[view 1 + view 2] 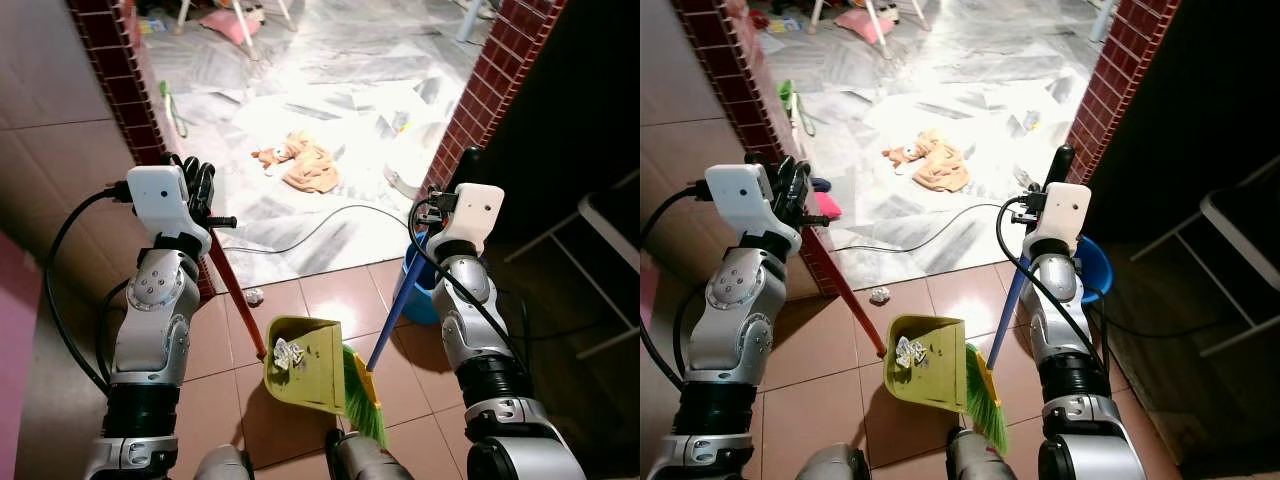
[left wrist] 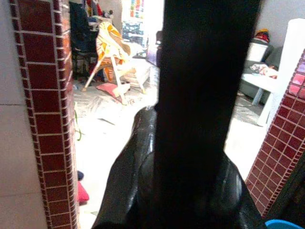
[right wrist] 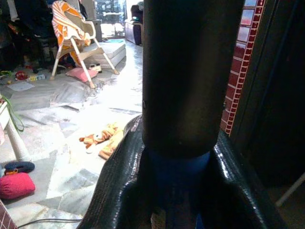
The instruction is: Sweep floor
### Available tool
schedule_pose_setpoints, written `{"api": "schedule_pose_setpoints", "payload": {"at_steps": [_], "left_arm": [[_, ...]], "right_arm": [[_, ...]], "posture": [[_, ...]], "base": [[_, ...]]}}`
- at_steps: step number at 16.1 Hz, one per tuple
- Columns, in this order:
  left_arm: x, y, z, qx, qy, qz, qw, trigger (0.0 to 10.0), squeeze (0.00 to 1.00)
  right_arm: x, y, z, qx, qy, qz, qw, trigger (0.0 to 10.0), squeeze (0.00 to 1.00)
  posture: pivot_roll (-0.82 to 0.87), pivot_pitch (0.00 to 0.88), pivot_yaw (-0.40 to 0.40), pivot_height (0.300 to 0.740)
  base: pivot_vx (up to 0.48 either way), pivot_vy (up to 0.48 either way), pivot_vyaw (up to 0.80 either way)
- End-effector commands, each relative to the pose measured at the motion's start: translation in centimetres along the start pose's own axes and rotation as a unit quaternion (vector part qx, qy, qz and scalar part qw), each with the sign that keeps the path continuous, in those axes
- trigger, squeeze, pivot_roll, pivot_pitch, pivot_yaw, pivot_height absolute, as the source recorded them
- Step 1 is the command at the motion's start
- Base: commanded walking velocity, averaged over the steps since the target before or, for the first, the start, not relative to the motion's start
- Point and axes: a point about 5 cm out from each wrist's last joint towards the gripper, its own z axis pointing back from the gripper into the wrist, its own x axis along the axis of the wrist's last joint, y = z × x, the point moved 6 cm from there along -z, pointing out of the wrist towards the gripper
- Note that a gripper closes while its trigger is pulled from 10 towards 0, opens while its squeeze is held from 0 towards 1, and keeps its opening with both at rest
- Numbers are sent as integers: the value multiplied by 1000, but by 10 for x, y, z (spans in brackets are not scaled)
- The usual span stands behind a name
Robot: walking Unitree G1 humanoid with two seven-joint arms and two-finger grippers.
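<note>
- Two tools in play: left gripper [image 1: 196, 185] is closed around the top of the dustpan handle [image 1: 236, 290], a red pole slanting down from beside the brick pillar [image 1: 118, 70] to the pan.
- Right gripper [image 1: 1058, 168] is clamped on the broom handle [image 1: 1004, 315]; the wrist view shows its black fingers [image 3: 119, 186] wrapped around the blue shaft just under the black end grip.
- Yellow-green dustpan [image 1: 305, 362] sits on the terracotta tile floor [image 1: 330, 295], roughly midway between the two arms, mouth facing the broom.
- Crumpled white litter [image 1: 288, 353] lies inside the pan, toward its handle side.
- Broom head [image 1: 360, 395], green bristles with a yellow block, rests against the pan's open edge, touching it.
- One more crumpled scrap [image 1: 253, 296] lies on the tiles just beside the red pole, outside the pan.
- Blue bucket [image 1: 1092, 265] stands behind the right arm, near the other brick pillar.
- Beyond the doorway, on the marble floor: a black cable [image 1: 320, 225], an orange cloth with a soft toy [image 1: 300, 160].
</note>
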Motion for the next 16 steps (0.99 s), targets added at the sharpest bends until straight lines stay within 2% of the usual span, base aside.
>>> {"api": "schedule_pose_setpoints", "payload": {"at_steps": [1, 3, 9, 13, 16], "left_arm": [[23, -7, -4, -10, -37, -3, 999, 10000, 0], [23, -7, -4, -12, -35, -4, 999, 10000, 0], [26, -6, -5, -12, -36, -2, 999, 10000, 0], [15, -5, -5, -13, -20, -4, 1000, 10000, 0], [8, 2, -8, -12, -13, -9, 1000, 10000, 0]], "right_arm": [[3, -1, -1, -1, -1, -3, 1000, 10000, 0], [2, 2, -1, 2, 0, -5, 1000, 10000, 0], [4, 3, -3, 2, 0, -5, 1000, 10000, 0], [-2, 0, -2, -4, 6, -4, 1000, 10000, 0], [-8, 3, -4, -10, 20, -30, 999, 10000, 0]], "posture": [[4, 1, -28, 740], [7, 2, -30, 740], [4, 6, -27, 740], [4, 0, -14, 740], [6, 0, -4, 740]], "base": [[0, 0, 0], [0, 0, 0], [-268, 0, 0], [-270, 0, 0], [-269, 0, 0]]}}
